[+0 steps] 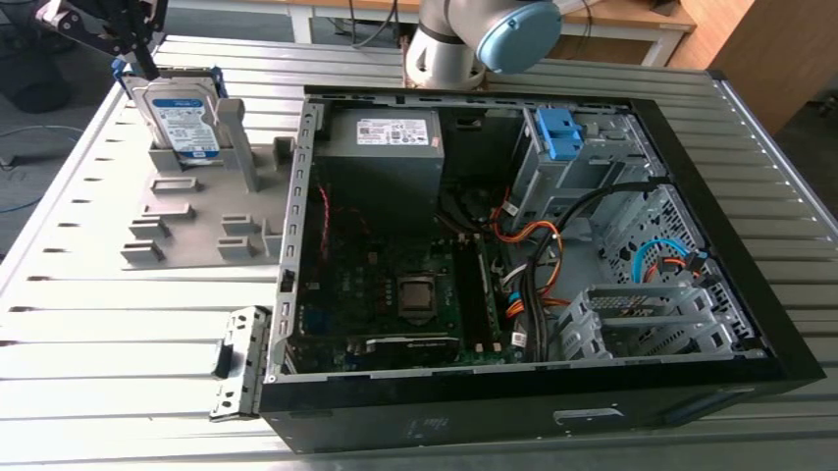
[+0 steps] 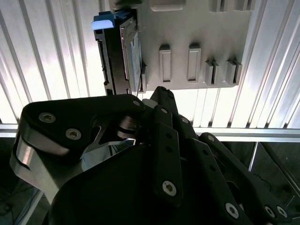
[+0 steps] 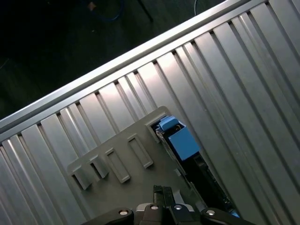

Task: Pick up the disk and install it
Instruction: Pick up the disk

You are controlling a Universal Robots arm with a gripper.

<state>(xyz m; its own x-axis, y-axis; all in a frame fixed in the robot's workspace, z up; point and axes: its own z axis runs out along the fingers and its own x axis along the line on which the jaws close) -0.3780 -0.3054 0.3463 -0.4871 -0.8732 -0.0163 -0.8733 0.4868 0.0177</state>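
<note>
The gripper (image 1: 136,61) hovers close over the upright disk (image 1: 181,118) in its grey holder (image 1: 177,211), fingers (image 3: 158,193) seemingly pressed together; descending thus could strike and topple it.

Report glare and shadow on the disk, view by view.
Exterior view: even light, the disk and its label are clear. Second wrist view: strong glare off the ribbed table beside the disk, whose edge looks dark. First wrist view: table ribs shine, and the disk beyond its blue bracket sinks into shadow.

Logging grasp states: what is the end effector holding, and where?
Nothing, apparently: the end effector hovers beside the disk, which stands in its grey holder.
</note>
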